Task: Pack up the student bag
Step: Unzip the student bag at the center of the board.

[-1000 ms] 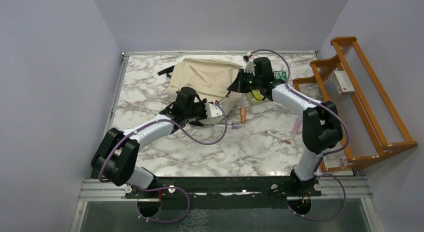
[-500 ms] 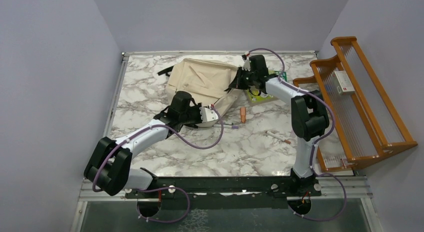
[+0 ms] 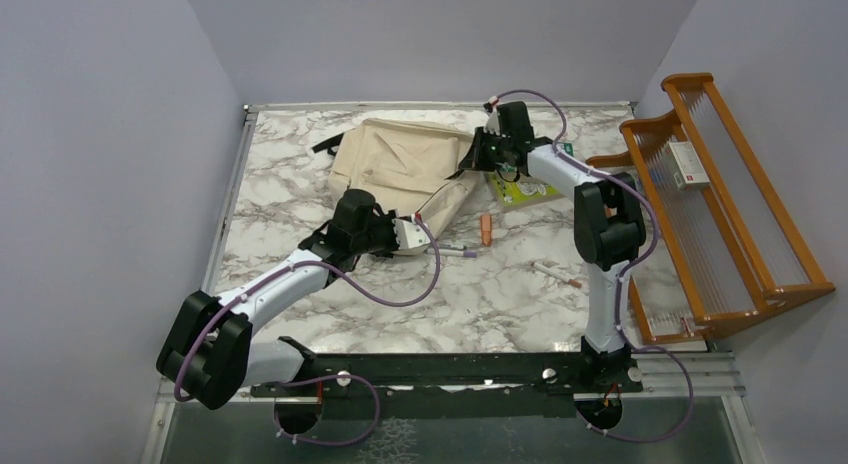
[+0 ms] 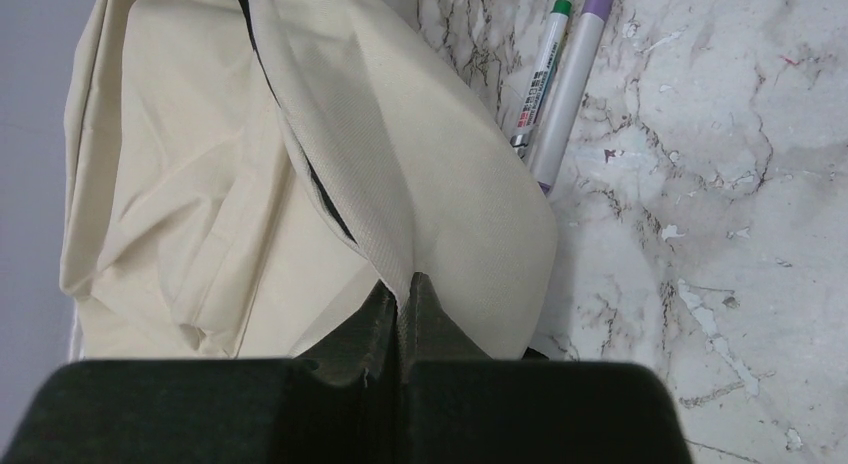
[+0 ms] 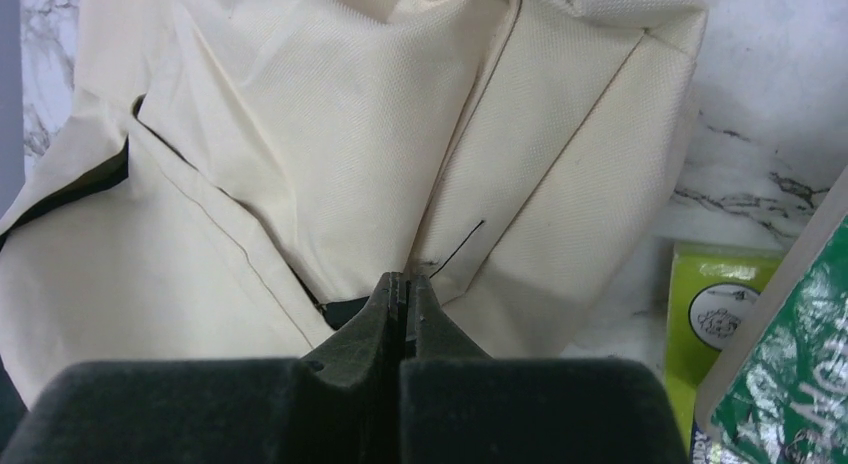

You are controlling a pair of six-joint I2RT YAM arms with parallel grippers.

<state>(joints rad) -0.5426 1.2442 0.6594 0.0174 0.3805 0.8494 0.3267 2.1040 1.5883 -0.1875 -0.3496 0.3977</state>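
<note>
One student bag (image 3: pixel 395 164) lies diagonally.

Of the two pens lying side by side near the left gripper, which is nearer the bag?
The white marker with the green cap: it lies between the student bag edge and the lavender pen, which sits farther out.

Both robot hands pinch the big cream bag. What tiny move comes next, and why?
Probably let go of the pinched edges: the left gripper and right gripper are each shut on the student bag, its mouth is barely open, and the pens and green book lie outside.
</note>
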